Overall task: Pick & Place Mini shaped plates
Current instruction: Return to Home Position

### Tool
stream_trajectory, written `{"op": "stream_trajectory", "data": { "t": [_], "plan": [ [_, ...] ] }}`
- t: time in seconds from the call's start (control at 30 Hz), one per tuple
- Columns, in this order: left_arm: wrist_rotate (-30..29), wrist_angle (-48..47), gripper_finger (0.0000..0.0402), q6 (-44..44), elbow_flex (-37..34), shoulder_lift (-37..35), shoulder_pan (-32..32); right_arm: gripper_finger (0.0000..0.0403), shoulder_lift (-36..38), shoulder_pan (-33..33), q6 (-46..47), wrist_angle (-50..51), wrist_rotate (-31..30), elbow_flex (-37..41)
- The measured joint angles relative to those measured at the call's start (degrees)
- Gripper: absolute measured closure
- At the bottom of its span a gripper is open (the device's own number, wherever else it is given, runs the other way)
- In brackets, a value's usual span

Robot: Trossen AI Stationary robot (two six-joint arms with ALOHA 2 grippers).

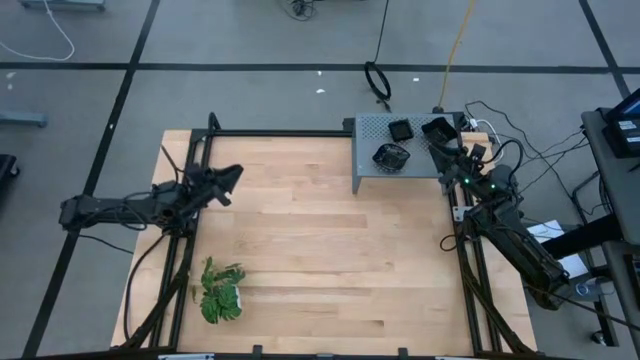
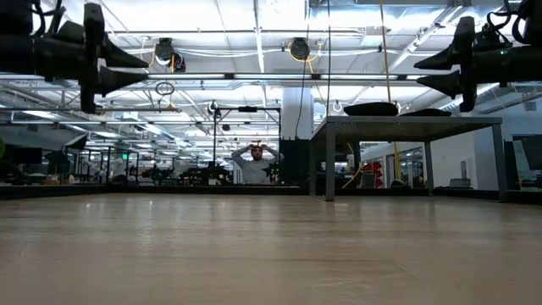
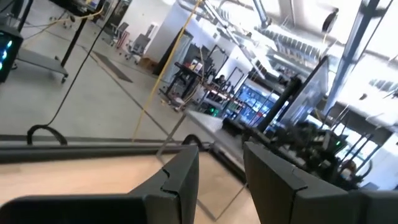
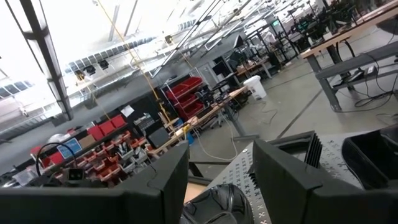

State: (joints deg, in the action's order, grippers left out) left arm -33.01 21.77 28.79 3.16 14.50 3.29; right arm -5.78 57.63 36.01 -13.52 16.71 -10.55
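Mini shaped plates sit on a grey perforated stand [image 1: 368, 165] at the table's far right: a square black one [image 1: 400, 130] and a ribbed one [image 1: 392, 155]. In the right wrist view the ribbed plate [image 4: 221, 202] lies on the stand below my fingers, and another black plate [image 4: 373, 158] lies beside it. My right gripper [image 1: 436, 130] hovers open above the stand's right part, well clear of its top in the low view [image 2: 432, 72]. My left gripper [image 1: 235, 175] hangs open above the table's left side, with nothing between its fingers [image 3: 221, 180].
A green leafy plant [image 1: 220, 295] lies near the front left corner of the wooden table [image 1: 330, 260]. Black frame rails run along the table's left and right sides. A person stands in the room far behind the table [image 2: 254, 165].
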Motion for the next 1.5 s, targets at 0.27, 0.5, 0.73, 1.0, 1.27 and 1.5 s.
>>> {"op": "stream_trajectory", "data": {
  "t": [0.27, 0.5, 0.73, 1.0, 1.27, 1.5],
  "plan": [
    [0.0, -3.5, 0.0273, -3.0, -1.1, 0.0, 0.0, 0.0238, 0.0, 0.0, -1.1, 0.0, -0.1, 0.0],
    [0.1, -8.0, 0.0273, -7.8, -1.2, 0.0, 0.0, 0.0238, 0.0, 0.0, -4.1, 0.3, 0.0, 0.0],
    [0.1, -8.2, 0.0273, -7.8, -1.2, 0.0, 0.0, 0.0238, -0.1, 0.0, -2.4, 0.5, 0.0, 0.0],
    [0.1, -8.2, 0.0273, -7.7, -1.2, 0.0, 0.0, 0.0238, -0.1, 0.0, -2.4, 0.5, 0.0, 0.0],
    [0.1, -8.2, 0.0273, -7.6, -1.2, 0.0, 0.0, 0.0238, -0.1, 0.0, -2.3, 0.5, 0.0, 0.0],
    [0.1, -8.2, 0.0273, -7.5, -1.2, 0.0, 0.0, 0.0238, 0.3, -0.1, -2.3, 0.5, -0.1, 0.0]
  ]
}}
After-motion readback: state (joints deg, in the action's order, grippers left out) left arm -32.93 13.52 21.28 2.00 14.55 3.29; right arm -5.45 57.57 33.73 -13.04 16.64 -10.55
